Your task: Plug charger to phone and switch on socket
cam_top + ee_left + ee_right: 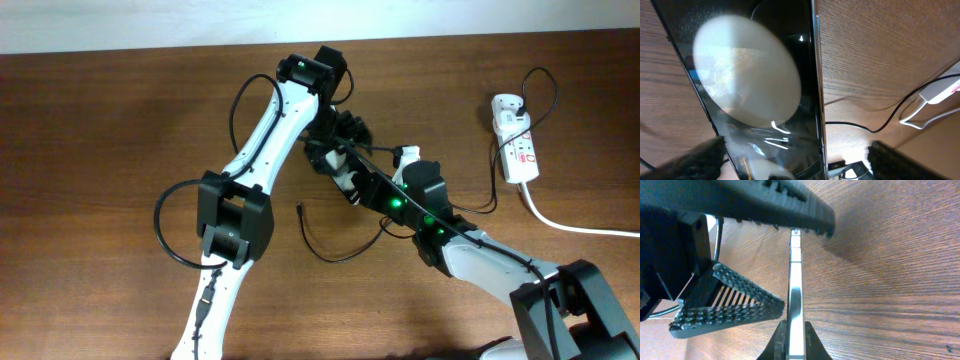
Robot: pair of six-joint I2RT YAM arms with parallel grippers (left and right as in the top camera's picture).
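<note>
The phone is held broad face up, pinched between my right gripper's shut fingers. Its glossy black face fills the left wrist view with a big round glare spot. My left gripper is open and straddles the phone, with a gap at its right finger. In the overhead view both grippers meet mid-table, left and right. The charger cable lies loose on the table, its plug tip left of the grippers. The white socket strip lies at the far right.
The strip's thick white cord runs off to the right edge. The black cable loops past the strip. The strip and the cable also show in the left wrist view. The table is dark brown wood.
</note>
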